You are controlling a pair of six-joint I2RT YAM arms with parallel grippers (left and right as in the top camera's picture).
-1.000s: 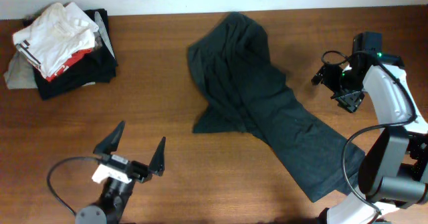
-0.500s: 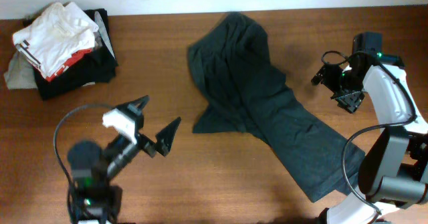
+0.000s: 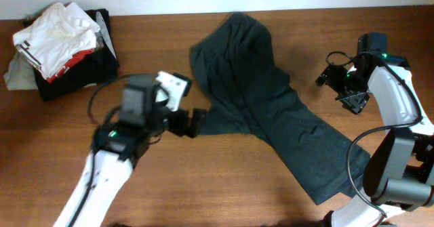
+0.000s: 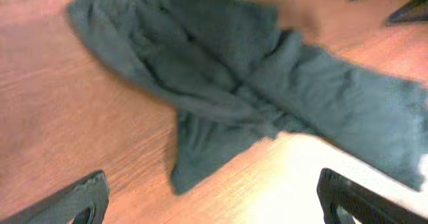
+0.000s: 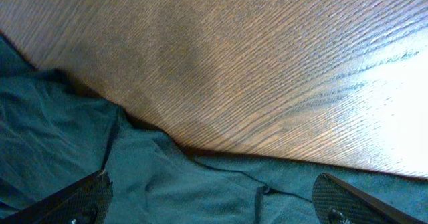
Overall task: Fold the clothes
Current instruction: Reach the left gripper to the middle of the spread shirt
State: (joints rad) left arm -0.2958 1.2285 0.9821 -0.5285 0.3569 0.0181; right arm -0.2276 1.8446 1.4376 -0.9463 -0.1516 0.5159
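Note:
A dark green garment [image 3: 261,98] lies crumpled on the wooden table, running from the back middle to the front right. My left gripper [image 3: 191,122] is open and empty, just left of the garment's lower left corner [image 3: 207,125]. In the left wrist view that corner [image 4: 194,164] lies just ahead of the wide-open left gripper [image 4: 214,207]. My right gripper [image 3: 339,88] is open and empty beside the garment's right edge. In the right wrist view the garment [image 5: 200,184] shows between the spread tips of the right gripper [image 5: 214,207].
A pile of white, red and black clothes [image 3: 57,47] sits at the back left corner. The wooden table [image 3: 156,186] shows bare wood at the front left. The right arm's body and cables [image 3: 397,159] stand along the right edge.
My left arm has swung from the front left of the table up and right to the garment's lower left corner. The right arm and the garment have not moved.

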